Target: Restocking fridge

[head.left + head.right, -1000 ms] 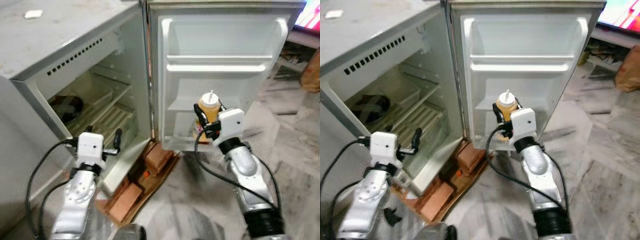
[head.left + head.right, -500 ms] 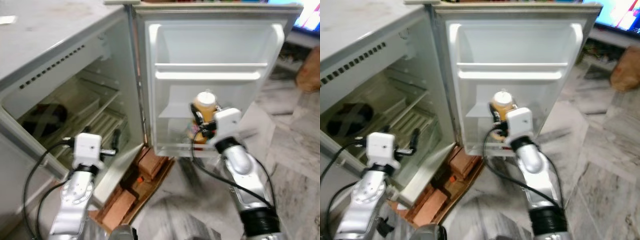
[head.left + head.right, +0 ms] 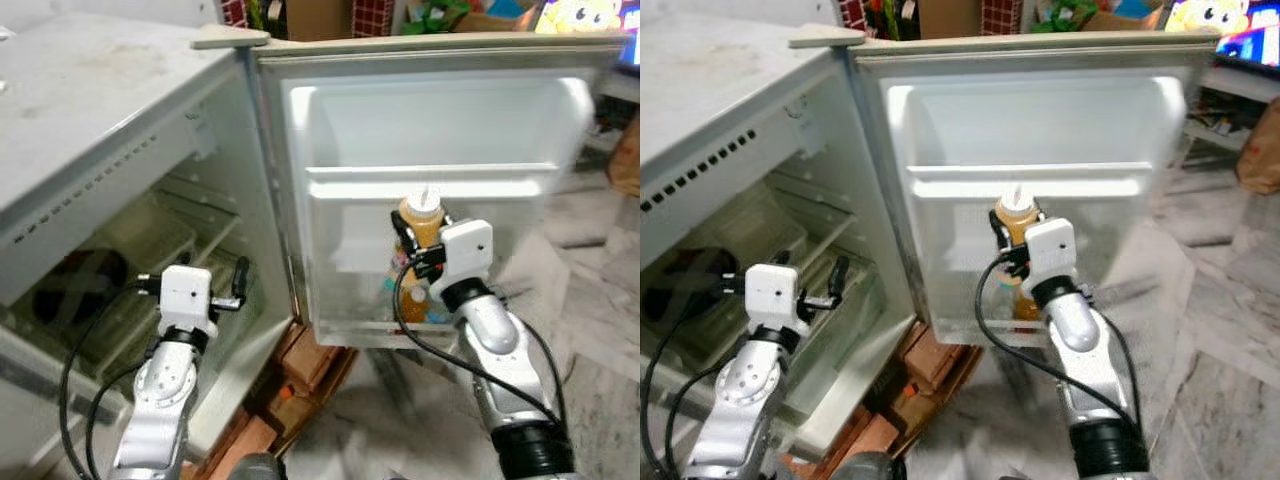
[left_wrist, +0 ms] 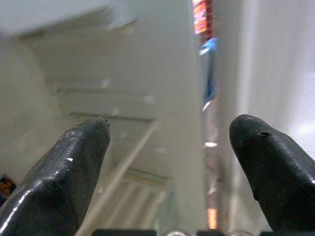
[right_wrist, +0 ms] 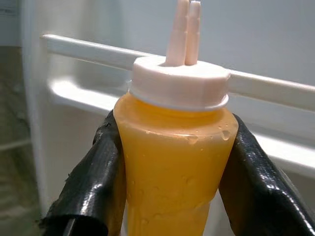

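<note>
White and open, the fridge [image 3: 120, 150] stands on the robot's left with its door [image 3: 440, 130] swung wide and facing the camera. Inside the cabinet are clear shelves [image 3: 190, 240] and a dark round shape low down, too blurred to name. Bricks [image 3: 310, 365] and cardboard lie on the floor under the door's edge. The right gripper [image 3: 418, 245] is closed on a yellow sauce bottle [image 5: 174, 162] with a white cap, held upright just in front of the door's lower shelf [image 3: 385, 320]. The left gripper [image 4: 167, 147], fingers spread apart and holding nothing, points into the cabinet by the hinge side.
</note>
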{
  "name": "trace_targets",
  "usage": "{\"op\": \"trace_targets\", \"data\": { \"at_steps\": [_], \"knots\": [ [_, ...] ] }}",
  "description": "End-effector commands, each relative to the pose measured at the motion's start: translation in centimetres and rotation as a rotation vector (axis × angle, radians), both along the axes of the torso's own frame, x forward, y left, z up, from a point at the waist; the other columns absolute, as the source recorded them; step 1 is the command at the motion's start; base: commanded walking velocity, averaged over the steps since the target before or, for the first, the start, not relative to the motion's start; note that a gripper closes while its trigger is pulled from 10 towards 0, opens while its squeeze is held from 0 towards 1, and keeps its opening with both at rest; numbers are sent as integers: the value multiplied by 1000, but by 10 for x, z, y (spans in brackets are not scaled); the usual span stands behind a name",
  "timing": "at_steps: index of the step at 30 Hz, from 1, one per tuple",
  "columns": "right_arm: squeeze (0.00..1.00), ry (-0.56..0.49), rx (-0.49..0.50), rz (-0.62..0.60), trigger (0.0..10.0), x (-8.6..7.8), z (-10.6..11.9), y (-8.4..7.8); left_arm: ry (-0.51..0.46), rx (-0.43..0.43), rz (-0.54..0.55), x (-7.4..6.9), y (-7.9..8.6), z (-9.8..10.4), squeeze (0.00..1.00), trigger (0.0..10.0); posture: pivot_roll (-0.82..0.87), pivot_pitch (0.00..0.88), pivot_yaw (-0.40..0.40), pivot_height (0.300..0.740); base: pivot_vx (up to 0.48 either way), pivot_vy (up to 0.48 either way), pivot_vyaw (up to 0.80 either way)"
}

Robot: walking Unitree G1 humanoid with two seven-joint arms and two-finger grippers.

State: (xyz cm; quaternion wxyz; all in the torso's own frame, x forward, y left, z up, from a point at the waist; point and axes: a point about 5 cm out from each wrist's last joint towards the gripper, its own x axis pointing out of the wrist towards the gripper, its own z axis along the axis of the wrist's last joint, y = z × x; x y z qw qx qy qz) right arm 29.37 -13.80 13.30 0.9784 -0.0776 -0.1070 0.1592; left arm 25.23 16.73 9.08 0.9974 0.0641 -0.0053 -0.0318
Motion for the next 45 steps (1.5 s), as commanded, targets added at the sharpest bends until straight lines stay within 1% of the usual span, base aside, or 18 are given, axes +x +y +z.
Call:
{"op": "trace_targets", "data": {
  "at_steps": [1, 14, 18, 20, 23, 27, 31, 33, 36, 39, 45],
  "knots": [
    [0, -14, -2, 0, 10000, 0, 4, -3, 7, -3, -5, 0, -2, -1, 0, 10000, 61, 85, 10, 740, 0, 0, 0],
    [0, -12, -3, 5, 10000, -1, 4, -1, 16, 3, -2, 1, -2, -1, 0, 10000, 59, 85, 11, 740, 0, 0, 0],
    [0, -4, 10, 13, 10000, -1, 4, -1, 18, 5, -3, 1, -3, -1, 0, 10000, 58, 86, 11, 740, 0, 0, 0],
    [0, 41, 18, 36, 10000, -2, -2, 3, 20, 8, -2, 2, -3, -2, 0, 10000, 57, 86, 12, 740, 0, 0, 0],
    [0, 63, 14, 44, 10000, -6, -8, 5, 21, 9, -2, 2, -4, -2, 0, 10000, 60, 89, 11, 740, 0, 0, 0],
    [0, 70, 19, 48, 10000, -7, -10, 6, 23, 12, -2, 2, -4, -2, 0, 10000, 61, 91, 12, 740, 0, 0, 0],
    [0, 147, 36, 127, 10000, -13, -20, 12, 40, 26, -13, 0, -5, -5, 0, 10000, 60, 93, 13, 740, 0, 0, 0],
    [0, 181, 7, 180, 10000, -19, -28, 17, 41, 27, -15, 0, -6, -6, 0, 10000, 59, 94, 13, 740, 0, 0, 0],
    [0, 206, -3, 215, 10000, -25, -35, 19, 41, 28, -16, 1, -6, -5, 0, 10000, 60, 93, 13, 740, 0, 0, 0],
    [0, 229, 8, 234, 10000, -28, -38, 21, 43, 29, -16, 2, -6, -6, 0, 10000, 60, 93, 14, 740, 0, 0, 0],
    [0, 227, 9, 240, 10000, -28, -36, 20, 50, 35, -23, 2, -8, -6, 0, 10000, 59, 91, 15, 697, 0, 0, 0]
  ]
}}
